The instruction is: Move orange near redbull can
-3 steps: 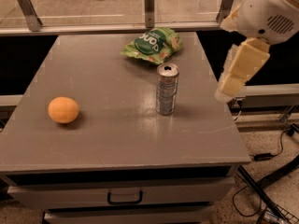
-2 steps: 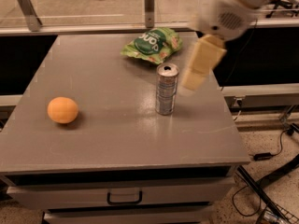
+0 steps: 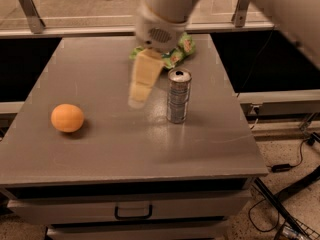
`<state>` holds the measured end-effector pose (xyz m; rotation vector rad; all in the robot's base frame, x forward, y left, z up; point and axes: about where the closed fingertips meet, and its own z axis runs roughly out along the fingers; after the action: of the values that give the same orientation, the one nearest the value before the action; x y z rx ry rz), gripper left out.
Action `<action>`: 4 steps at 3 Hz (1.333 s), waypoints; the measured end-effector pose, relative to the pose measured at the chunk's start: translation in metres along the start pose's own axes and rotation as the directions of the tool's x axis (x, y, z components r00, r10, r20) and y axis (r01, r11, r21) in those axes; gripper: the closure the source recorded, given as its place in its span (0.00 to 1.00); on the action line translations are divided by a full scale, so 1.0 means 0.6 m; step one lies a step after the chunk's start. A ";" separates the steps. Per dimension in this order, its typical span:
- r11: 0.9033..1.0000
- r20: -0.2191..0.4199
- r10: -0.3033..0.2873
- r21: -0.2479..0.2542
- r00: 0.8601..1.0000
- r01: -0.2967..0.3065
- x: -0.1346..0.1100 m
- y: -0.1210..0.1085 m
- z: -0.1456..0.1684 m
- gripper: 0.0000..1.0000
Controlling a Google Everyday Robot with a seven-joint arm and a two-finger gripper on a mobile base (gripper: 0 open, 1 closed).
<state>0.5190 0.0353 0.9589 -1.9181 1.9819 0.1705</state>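
1. The gripper (image 3: pixel 137 100) hangs over the middle of the table (image 3: pixel 150 154), just left of the redbull can (image 3: pixel 178 96) and pointing down and to the left.
2. It is blurred and holds nothing; can't tell if it is spread or pressed together.
3. Change: 1.0 s ago it was off the table's right edge, and 0.7 s ago it was just right of the can. It has now crossed to the can's left side and sits lower.
4. The orange (image 3: pixel 67 118) is on the left part of the table, well apart from the can and from the gripper. Same spot as before.
5. The can stands upright right of center and has not moved.
6. The green snack bag (image 3: pixel 181 50) lies at the back behind the can, now partly covered by the arm (image 3: pixel 160 14).
7. The drawer handle (image 3: pixel 133 213) is below the front edge.
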 end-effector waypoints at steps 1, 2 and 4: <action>0.996 -0.044 -0.065 -0.060 0.997 0.063 -0.071 0.010 0.087 0.00; 0.992 -0.082 -0.098 -0.091 0.992 0.090 -0.096 0.020 0.136 0.00; 0.977 -0.120 -0.179 -0.138 0.976 0.162 -0.147 0.060 0.202 0.00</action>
<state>0.5059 0.1619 0.8718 -2.2237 1.9159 0.1302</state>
